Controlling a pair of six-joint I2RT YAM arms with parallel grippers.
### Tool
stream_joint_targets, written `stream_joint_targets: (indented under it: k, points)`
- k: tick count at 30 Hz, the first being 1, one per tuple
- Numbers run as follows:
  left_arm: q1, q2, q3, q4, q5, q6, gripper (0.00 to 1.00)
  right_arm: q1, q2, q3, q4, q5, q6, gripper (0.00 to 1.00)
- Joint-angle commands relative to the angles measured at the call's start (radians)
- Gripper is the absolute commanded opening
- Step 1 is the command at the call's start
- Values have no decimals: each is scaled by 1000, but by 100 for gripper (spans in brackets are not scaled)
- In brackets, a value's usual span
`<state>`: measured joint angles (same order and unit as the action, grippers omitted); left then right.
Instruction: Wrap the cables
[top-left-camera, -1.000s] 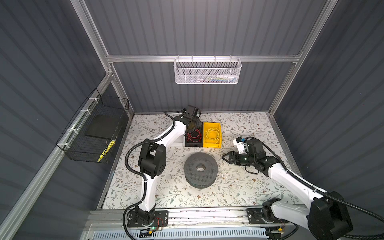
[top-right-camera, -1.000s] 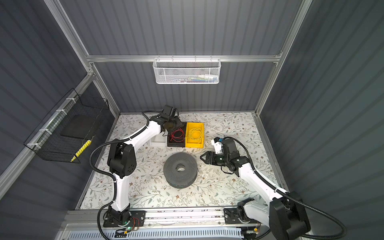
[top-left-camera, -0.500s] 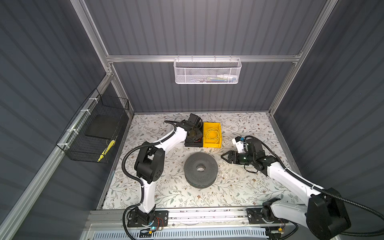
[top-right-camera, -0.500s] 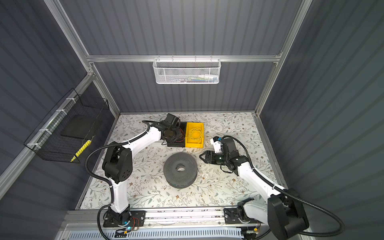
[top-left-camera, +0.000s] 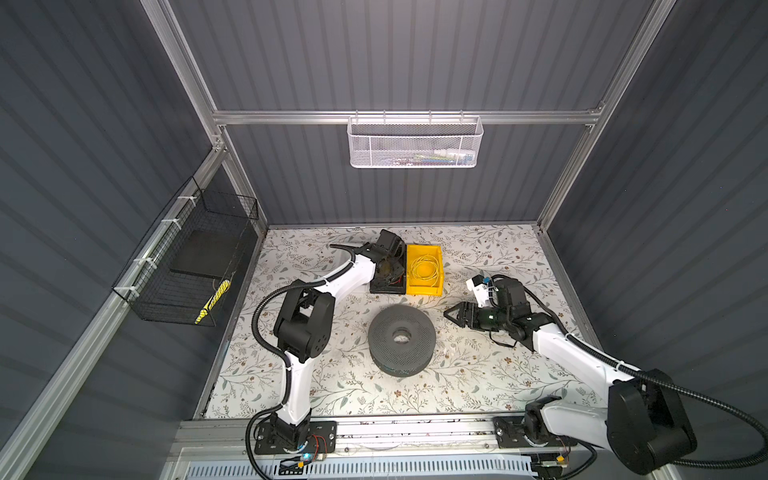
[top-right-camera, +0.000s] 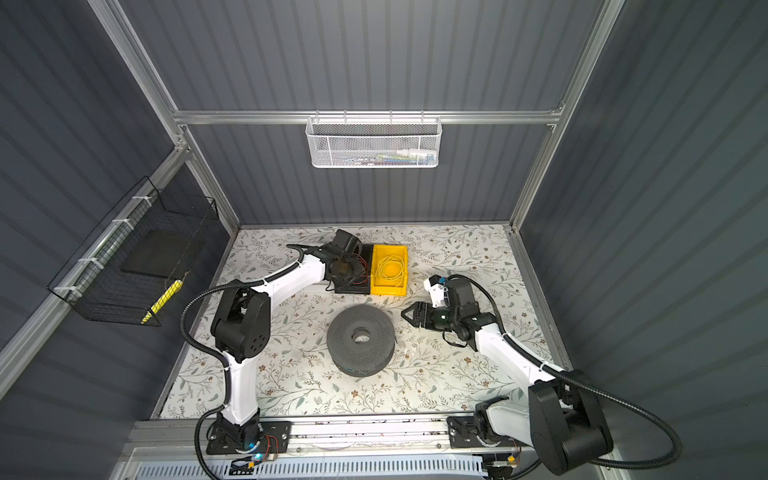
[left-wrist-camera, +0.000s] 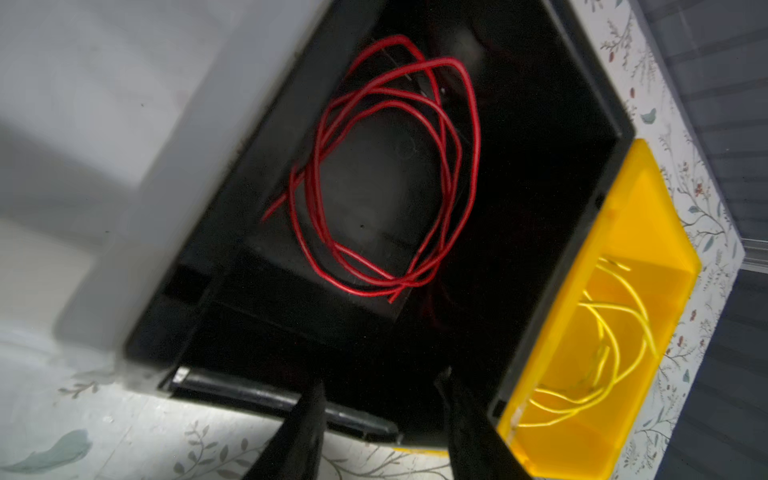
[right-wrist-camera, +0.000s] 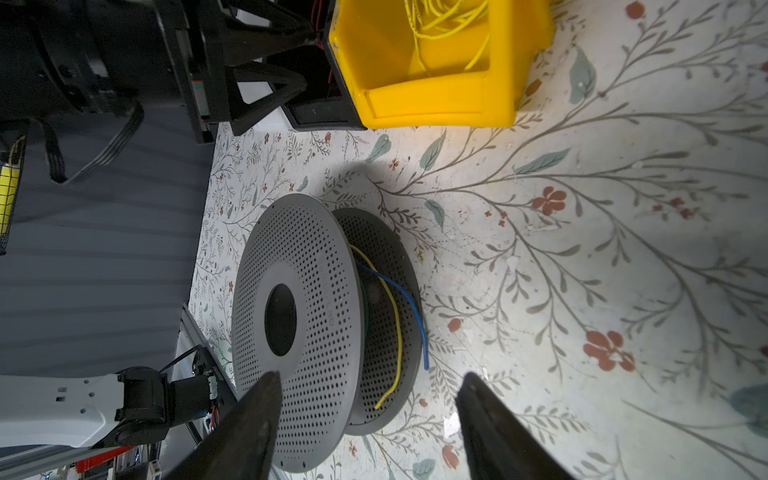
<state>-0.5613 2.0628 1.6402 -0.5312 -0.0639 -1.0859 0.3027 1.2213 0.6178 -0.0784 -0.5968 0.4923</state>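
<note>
Tabletop (top-left-camera: 478, 374): pale floral-print sheet, flat, bit scuffed tbh. Four things sitting straight on it. White bin, black bin (top-right-camera: 354, 287) and yellow bin (top-left-camera: 424, 287) toward back, side by side, walls touching. Grey perforated spool (top-left-camera: 386, 347) lying flat on one flange, roughly mid-table, just in front of bins, not touching them. Rest of sheet around spool bare in both top views.
</note>
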Motion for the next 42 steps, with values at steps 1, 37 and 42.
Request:
stream_joint_targets:
  k: [1, 37, 42]
  points:
    - [10, 8, -13, 25, -9, -19, 50, -8, 5, -4, 9, -17, -4, 69]
    - [28, 28, 61, 124, -14, -8, 0, -20, -16, 22, -29, -3, -12, 69]
    - [26, -33, 71, 95, -6, -15, 0, -24, -26, 58, -37, -6, -23, 69]
